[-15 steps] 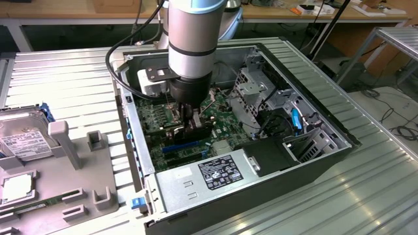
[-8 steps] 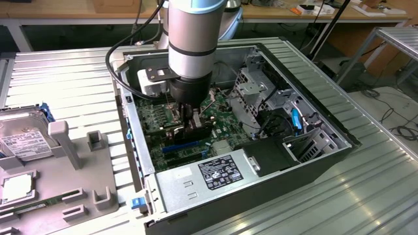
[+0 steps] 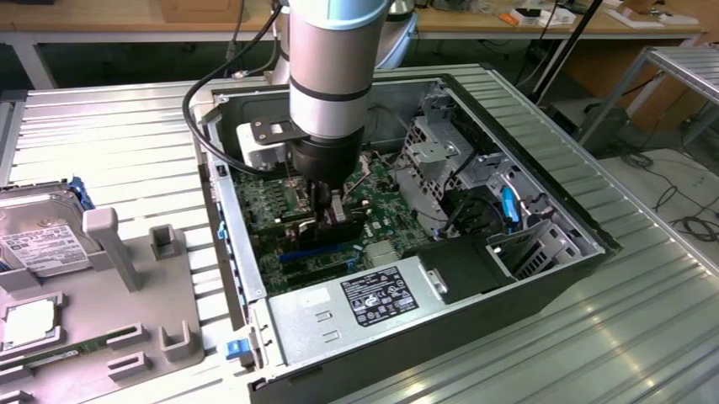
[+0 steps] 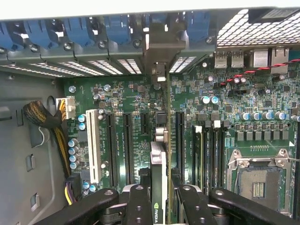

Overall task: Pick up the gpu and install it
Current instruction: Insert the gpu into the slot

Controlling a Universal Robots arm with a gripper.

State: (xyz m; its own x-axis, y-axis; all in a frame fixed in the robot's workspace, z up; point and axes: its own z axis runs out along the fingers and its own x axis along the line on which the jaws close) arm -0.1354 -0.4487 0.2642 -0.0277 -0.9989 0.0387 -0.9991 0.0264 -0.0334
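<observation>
Reaching down from above, the arm (image 3: pixel 328 76) goes into the open case (image 3: pixel 540 168), which lies on its side on the ribbed metal table (image 3: pixel 629 337). The gripper (image 3: pixel 332 220) sits low over the green motherboard (image 3: pixel 269 202), about mid-board.

The pincer is pinching the gpu (image 3: pixel 340 231). In the wrist view the gripper (image 4: pixel 161 201) has its black fingers (image 4: pixel 138 206) pressed on either face of the gpu (image 4: pixel 158 161), which stands on edge between them. A green logo shows on the card's edge near the fingers. The card runs along the line of the long black slots (image 4: pixel 126 145), between two of them. Its metal bracket (image 4: pixel 158 51) is at the case's rear wall, beside the blue clips (image 4: pixel 79 28). Whether the card's lower edge is seated in a slot or just above one, I cannot tell.

Elsewhere on the motherboard (image 4: pixel 140 93), a white slot (image 4: pixel 93 145) lies on one side of the card near a bundle of cables (image 4: pixel 44 117). The empty CPU socket (image 4: pixel 257 185) lies on the other side.

In the exterior view, the power supply (image 3: pixel 337 311) with its dark sticker fills the case's near end. A grey tray (image 3: pixel 124 295) rests on the table at the exterior view's left, well apart from the gripper, with a hard drive (image 3: pixel 39 240) on it.
</observation>
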